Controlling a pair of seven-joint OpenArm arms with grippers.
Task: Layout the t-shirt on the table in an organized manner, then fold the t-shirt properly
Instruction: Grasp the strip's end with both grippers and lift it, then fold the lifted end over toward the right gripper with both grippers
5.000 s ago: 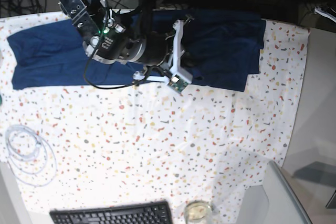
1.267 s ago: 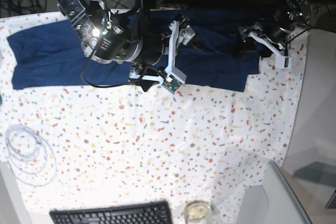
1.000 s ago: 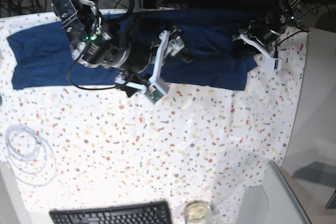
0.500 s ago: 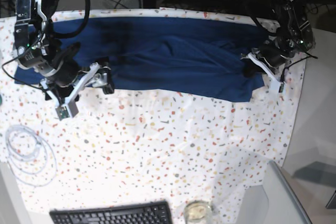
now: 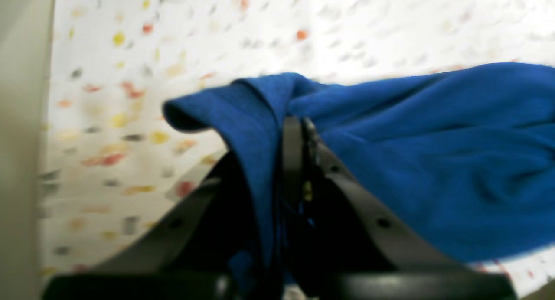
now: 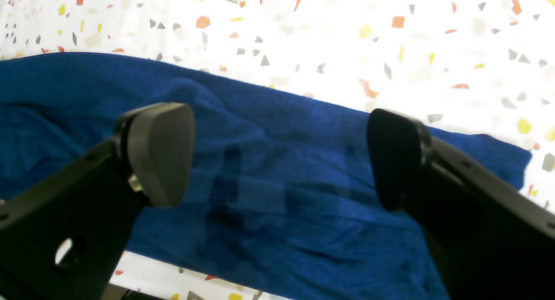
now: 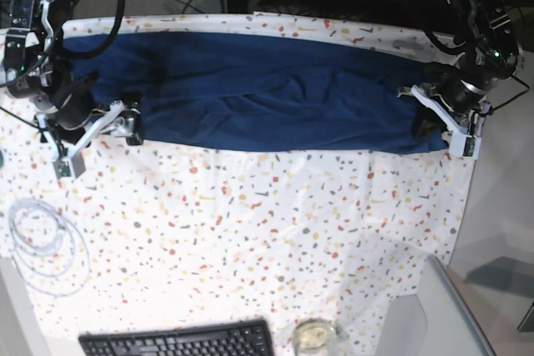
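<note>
The dark navy t-shirt (image 7: 267, 93) lies stretched in a long band across the far part of the speckled table (image 7: 267, 231). My left gripper (image 7: 421, 128) is at the shirt's right end. In the left wrist view this gripper (image 5: 297, 126) is shut on a raised fold of the t-shirt (image 5: 433, 161), lifted a little off the table (image 5: 130, 53). My right gripper (image 7: 131, 125) is at the shirt's left end. In the right wrist view it (image 6: 277, 157) stands wide open just above the t-shirt (image 6: 65, 100), with nothing between its fingers (image 6: 160, 152).
A black keyboard (image 7: 179, 341) and a glass jar (image 7: 314, 337) sit at the near edge. A coil of white cable (image 7: 46, 243) lies at the near left. A plain grey surface (image 7: 501, 206) borders the table on the right. Dark cables run behind the far edge.
The right arm swung from the shirt's middle out to its left end. The left gripper shut on the right end and drew it rightwards, pulling the shirt out long and flatter.
</note>
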